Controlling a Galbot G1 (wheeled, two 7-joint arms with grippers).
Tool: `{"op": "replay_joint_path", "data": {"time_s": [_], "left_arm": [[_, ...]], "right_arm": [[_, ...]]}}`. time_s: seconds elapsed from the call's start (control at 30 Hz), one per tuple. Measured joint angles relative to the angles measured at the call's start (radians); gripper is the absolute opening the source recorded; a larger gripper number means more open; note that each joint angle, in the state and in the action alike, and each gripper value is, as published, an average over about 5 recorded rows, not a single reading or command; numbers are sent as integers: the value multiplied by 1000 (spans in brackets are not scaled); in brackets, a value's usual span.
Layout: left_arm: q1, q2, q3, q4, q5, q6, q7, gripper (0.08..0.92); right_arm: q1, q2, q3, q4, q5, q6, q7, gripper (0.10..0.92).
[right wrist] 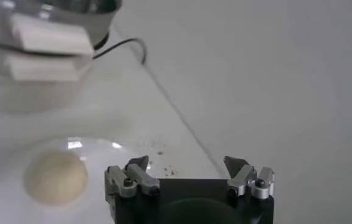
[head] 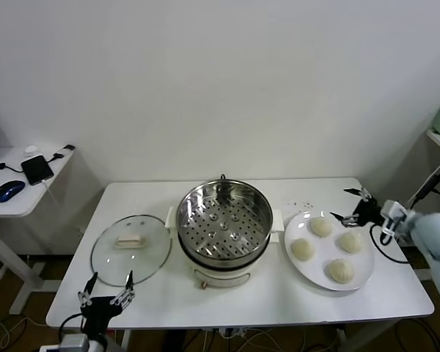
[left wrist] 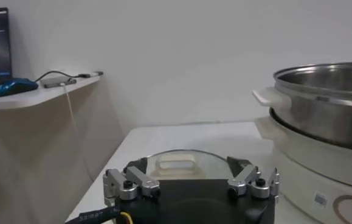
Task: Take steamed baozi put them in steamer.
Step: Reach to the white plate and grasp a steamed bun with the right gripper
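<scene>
A white counter point(head: 264, 293) carries the steamer point(head: 224, 220) at its middle: a shiny steel pot with a perforated inner tray, set on a cream-white base with small side handles. The tray holds nothing. In the left wrist view the steamer point(left wrist: 327, 115) rises as a steel wall above its pale base.

Just right of the steamer lies a flat white plate point(head: 308, 268) with the four steamed baozi point(head: 321, 226) on it, smooth and domed, spread apart from one another: one at the far side, one to the right, one to the left, one at the near side. The right wrist view shows one bun point(right wrist: 55, 177) on the plate point(right wrist: 103, 149), with a few dark specks on the counter beside the plate's rim.

Left of the steamer a round glass lid point(head: 130, 249) with a cream handle lies flat on the counter, touching or nearly touching the steamer's base.

The right pincer point(head: 352, 205) hovers at the far right edge of the plate, near the far bun, its fingers spread wide and grasping nothing. The left pincer point(head: 106, 290) waits at the near left edge of the counter, just in front of the lid, likewise released and empty.

On a side shelf point(head: 15, 198) at the far left rest a blue mouse point(head: 9, 190) and a dark phone point(head: 37, 169).
</scene>
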Motion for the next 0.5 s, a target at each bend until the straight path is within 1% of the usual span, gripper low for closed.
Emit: {"op": "replay_joint_path", "data": {"time_s": [0.23,0.5], "left_arm": [[2,-7,-9,0,-2,4,-1,823],[8,-15,-25,-4,-11,11,-3,823]], "right_arm": [[196,38,-196,-161,-160,82,-150,823],[272,115,-263,-302,-260,145,-209,823]]}}
